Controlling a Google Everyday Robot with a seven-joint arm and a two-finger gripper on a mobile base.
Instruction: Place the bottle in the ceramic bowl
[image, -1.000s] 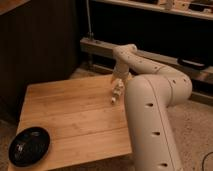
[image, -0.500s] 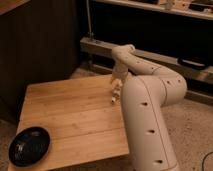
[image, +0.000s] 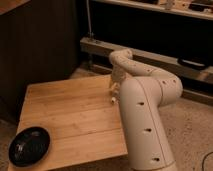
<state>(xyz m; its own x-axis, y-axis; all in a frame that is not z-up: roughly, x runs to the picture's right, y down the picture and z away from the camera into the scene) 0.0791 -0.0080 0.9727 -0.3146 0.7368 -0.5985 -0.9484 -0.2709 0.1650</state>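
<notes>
The black ceramic bowl (image: 29, 145) sits at the front left corner of the wooden table (image: 70, 115), partly over its edge. My gripper (image: 114, 93) hangs from the white arm (image: 145, 107) and points down at the table's right edge, far from the bowl. A small whitish bottle (image: 113, 98) with a tan part shows right at the gripper's tip, just above or on the tabletop. I cannot tell whether it is held.
A grey metal beam (image: 150, 56) and a dark shelf unit stand behind the table. A dark wooden cabinet (image: 40, 45) stands at the back left. Speckled floor lies to the right. The arm's large white link blocks the table's right side.
The arm's links have shifted slightly. The gripper stays at the table's right edge with the bottle at its tip. The bowl has not moved.
</notes>
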